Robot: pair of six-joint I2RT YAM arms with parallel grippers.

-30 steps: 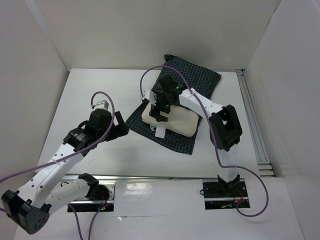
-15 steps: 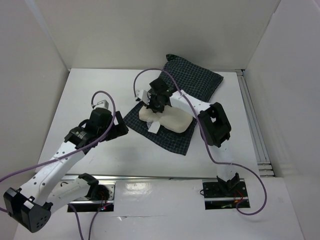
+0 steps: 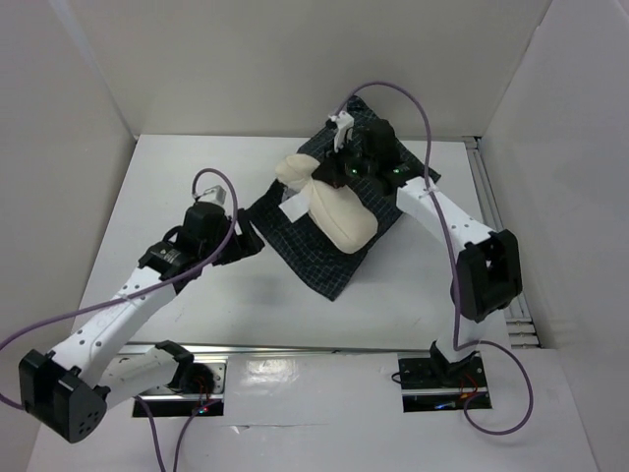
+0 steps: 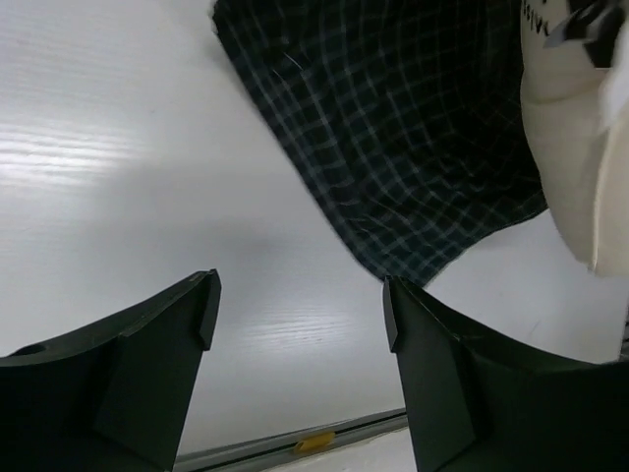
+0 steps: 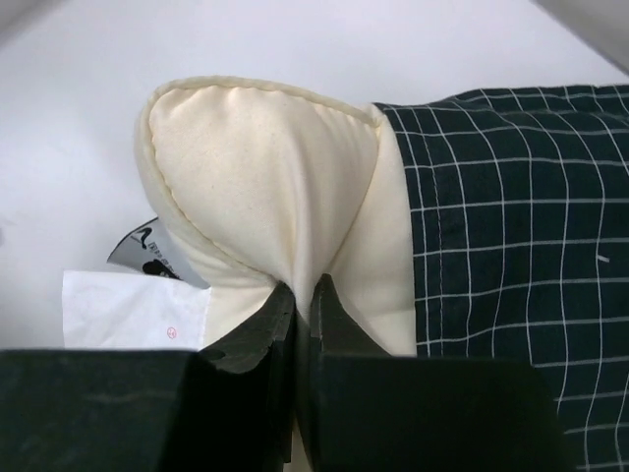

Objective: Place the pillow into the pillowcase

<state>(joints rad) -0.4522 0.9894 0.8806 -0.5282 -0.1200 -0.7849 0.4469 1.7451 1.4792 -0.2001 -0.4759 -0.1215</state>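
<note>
The cream pillow (image 3: 339, 211) lies tilted on the dark checked pillowcase (image 3: 300, 246), its far end raised. My right gripper (image 3: 339, 174) is shut on a pinch of the pillow's fabric near that end. In the right wrist view the jaws (image 5: 307, 293) meet on a fold of the pillow (image 5: 265, 177), with the pillowcase (image 5: 521, 226) to the right. A white label (image 5: 128, 310) hangs from the pillow. My left gripper (image 3: 250, 237) stands open just left of the pillowcase's edge. The left wrist view shows nothing in the left gripper (image 4: 300, 295), and the pillowcase (image 4: 413, 147) lies beyond it.
White walls close in the table on the left, back and right. A slotted rail (image 3: 499, 246) runs along the right edge and a metal strip (image 3: 295, 356) along the near edge. Purple cables loop above both arms.
My right gripper shut on the pillow and pulled it up and toward the back. The pillowcase shifted under it. My left arm reached closer to the pillowcase's left edge.
</note>
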